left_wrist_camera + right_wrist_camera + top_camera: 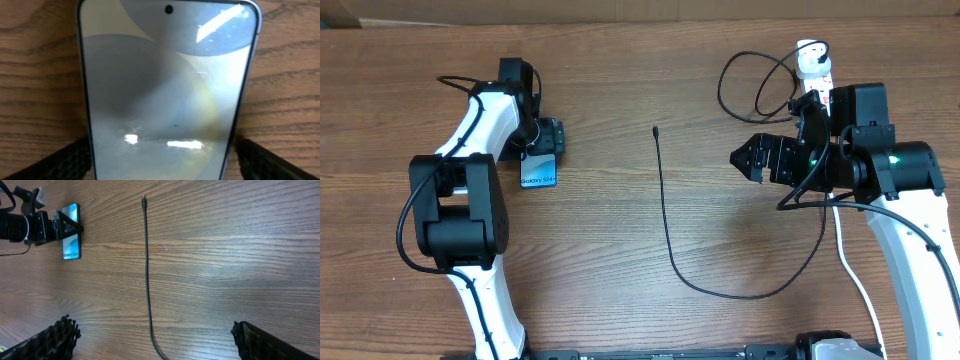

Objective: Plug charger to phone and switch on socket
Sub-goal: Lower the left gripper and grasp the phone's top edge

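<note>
The phone (539, 170) lies flat on the wooden table with a light blue screen and dark text at its near end. It fills the left wrist view (165, 95). My left gripper (546, 143) straddles it, with a finger against each long edge (162, 160). The charger's black cable (665, 220) runs down the middle of the table, and its connector tip (656, 130) lies free (143, 199). My right gripper (745, 158) is open and empty above the table. The socket (812, 60) is mostly hidden behind the right arm.
The cable loops (755, 85) at the back right beside the power strip. A round white plug adapter (807, 48) sits on the strip's far end. The strip's white cord (850, 270) runs toward the front right. The left arm (25, 225) shows in the right wrist view.
</note>
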`<state>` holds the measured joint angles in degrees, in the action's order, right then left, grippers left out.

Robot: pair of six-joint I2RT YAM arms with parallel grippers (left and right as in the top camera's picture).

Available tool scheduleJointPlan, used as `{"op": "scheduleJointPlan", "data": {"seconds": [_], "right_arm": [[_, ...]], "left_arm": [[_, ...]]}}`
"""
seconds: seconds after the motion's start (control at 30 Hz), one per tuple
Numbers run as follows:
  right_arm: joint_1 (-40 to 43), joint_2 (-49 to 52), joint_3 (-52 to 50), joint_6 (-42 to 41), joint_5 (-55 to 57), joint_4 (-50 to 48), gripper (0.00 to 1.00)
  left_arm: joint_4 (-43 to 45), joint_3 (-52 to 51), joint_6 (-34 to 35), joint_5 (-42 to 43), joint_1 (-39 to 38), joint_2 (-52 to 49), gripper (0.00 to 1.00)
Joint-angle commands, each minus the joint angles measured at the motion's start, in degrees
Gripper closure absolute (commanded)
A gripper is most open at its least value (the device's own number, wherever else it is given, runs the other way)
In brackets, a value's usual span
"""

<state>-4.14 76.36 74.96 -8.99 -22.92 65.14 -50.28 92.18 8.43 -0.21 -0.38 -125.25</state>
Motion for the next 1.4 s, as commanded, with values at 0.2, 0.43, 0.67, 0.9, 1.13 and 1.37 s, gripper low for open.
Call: {"op": "scheduleJointPlan", "data": {"seconds": [0.2, 0.43, 0.67, 0.9, 1.13, 1.37], "right_arm": [[0.0, 0.0, 1.2, 0.0, 0.3, -0.3, 0.0], [0.0, 0.0, 1.2, 0.0, 0.3, -0.7, 0.0], [0.0, 0.0, 1.2, 0.0, 0.4, -1.0, 0.0], [0.0, 0.0, 1.2, 0.0, 0.4, -1.4, 0.0], [0.0, 0.0, 1.2, 0.0, 0.3, -2.0, 0.0], [0.0, 0.0, 1.2, 0.0, 0.3, -2.0, 0.0]], "left_arm": [[0.2, -2.1, 0.6, 1.1, -0.4, -1.0, 0.18], [-0.3, -2.1, 1.0, 1.3, -0.4, -1.0, 0.21], [-1.4, -2.1, 1.0, 1.3, -0.4, -1.0, 0.25], [-1.9, -2.1, 1.0, 1.3, -0.4, -1.0, 0.31], [-1.9, -2.0, 1.0, 1.5, -0.4, -1.0, 0.36], [-3.6, 0.1, 1.0, 1.6, -0.4, -1.0, 0.35]]}}
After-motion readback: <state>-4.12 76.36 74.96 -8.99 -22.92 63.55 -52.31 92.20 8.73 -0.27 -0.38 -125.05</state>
